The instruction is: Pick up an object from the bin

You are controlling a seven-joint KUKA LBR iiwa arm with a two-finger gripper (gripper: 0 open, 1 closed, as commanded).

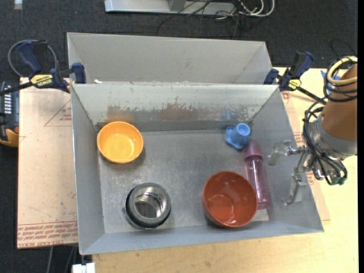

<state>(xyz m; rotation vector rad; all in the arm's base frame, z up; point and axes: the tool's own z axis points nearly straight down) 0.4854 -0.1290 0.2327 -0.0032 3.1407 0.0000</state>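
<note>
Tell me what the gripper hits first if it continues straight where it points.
Likely the pink tube beside the red bowl, or the bin's sloped right wall first; depth is unclear.

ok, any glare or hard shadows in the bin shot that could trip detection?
Camera view: light is even and diffuse, shadows soft, just a thin one beside the round orange plastic bowl; the shiny steel bowl mirrors bright and dark patches; the glossy red-brown bowl carries a pale sheen; the grey metal bin floor has a dull sheen, no blown-out spot.
</note>
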